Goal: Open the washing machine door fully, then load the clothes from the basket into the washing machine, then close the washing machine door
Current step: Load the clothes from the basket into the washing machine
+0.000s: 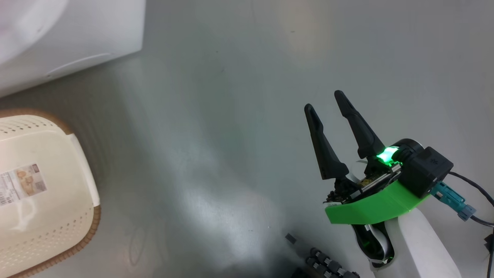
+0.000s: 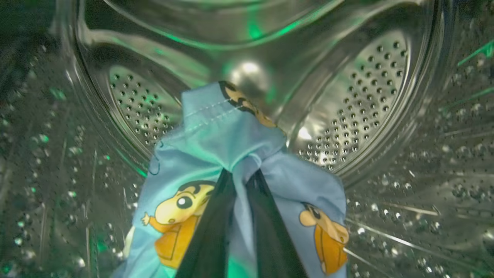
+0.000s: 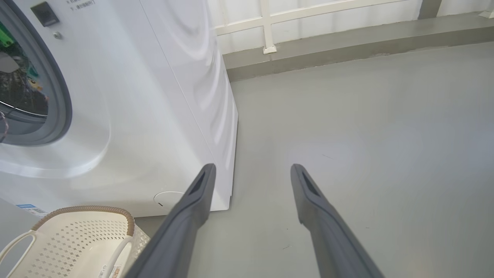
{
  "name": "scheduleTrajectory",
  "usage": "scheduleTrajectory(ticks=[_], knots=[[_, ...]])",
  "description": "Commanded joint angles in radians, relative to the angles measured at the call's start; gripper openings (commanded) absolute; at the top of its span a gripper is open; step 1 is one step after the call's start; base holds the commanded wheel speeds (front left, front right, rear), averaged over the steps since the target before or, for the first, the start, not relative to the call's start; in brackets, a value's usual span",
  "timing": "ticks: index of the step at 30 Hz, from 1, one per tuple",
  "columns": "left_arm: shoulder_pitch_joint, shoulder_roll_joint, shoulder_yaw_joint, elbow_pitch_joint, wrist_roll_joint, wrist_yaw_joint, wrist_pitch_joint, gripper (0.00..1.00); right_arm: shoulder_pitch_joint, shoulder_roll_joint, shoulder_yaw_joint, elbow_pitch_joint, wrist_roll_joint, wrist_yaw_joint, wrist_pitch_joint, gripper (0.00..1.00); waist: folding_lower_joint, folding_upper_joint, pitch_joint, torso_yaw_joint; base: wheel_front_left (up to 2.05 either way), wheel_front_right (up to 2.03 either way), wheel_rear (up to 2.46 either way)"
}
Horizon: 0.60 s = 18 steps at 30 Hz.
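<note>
The left gripper (image 2: 242, 175) is deep inside the steel drum (image 2: 362, 96) of the washing machine (image 3: 154, 96), its fingers pinched together on the clothes (image 2: 216, 131), a light blue cartoon-print bundle draped over them; the right gripper (image 1: 324, 102) hangs over the floor (image 1: 231, 116) off to the washing machine's side, fingers spread, holding nothing; the basket (image 1: 46, 216) sits just before the washing machine's front.

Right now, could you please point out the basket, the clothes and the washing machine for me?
basket (image 1: 58, 231), head view, its perforated cream wall.
clothes (image 2: 216, 131), left wrist view, blue fabric below the stitched hem.
washing machine (image 3: 154, 96), right wrist view, its white front panel.
</note>
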Motion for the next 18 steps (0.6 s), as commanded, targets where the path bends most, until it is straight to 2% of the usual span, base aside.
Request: scheduleTrajectory(ticks=[1,4,13,14,15,18], knots=[[-0.018,0.058,0.015,-0.027,0.013,0.009,-0.012,0.00,0.012,0.002,0.025,-0.020,0.008,0.006,-0.012,1.00,-0.0001,-0.0001,0.010,-0.008,0.00,0.00,0.00],[-0.032,0.055,0.006,0.005,0.023,0.009,-0.051,0.00,0.007,0.002,0.028,-0.019,0.013,0.006,-0.012,1.00,-0.0001,-0.0001,0.018,-0.008,0.00,0.00,0.00],[-0.028,0.045,-0.015,0.109,0.002,-0.019,-0.028,0.00,-0.012,0.002,0.038,-0.022,0.019,0.006,-0.012,1.00,-0.0001,-0.0001,0.030,-0.002,0.00,0.00,0.00],[-0.027,0.043,-0.014,0.117,-0.002,-0.019,-0.024,0.44,-0.013,0.002,0.037,-0.023,0.018,0.006,-0.012,1.00,-0.0001,-0.0001,0.031,-0.001,0.00,0.00,0.00],[-0.027,0.042,-0.017,0.123,-0.002,-0.019,-0.020,0.98,-0.014,0.002,0.036,-0.023,0.017,0.006,-0.012,1.00,-0.0001,-0.0001,0.031,0.001,0.00,0.00,0.00],[-0.032,0.038,-0.025,0.138,-0.005,-0.022,-0.008,1.00,-0.015,0.002,0.034,-0.024,0.013,0.006,-0.012,1.00,-0.0001,-0.0001,0.031,0.007,0.00,0.00,0.00]])
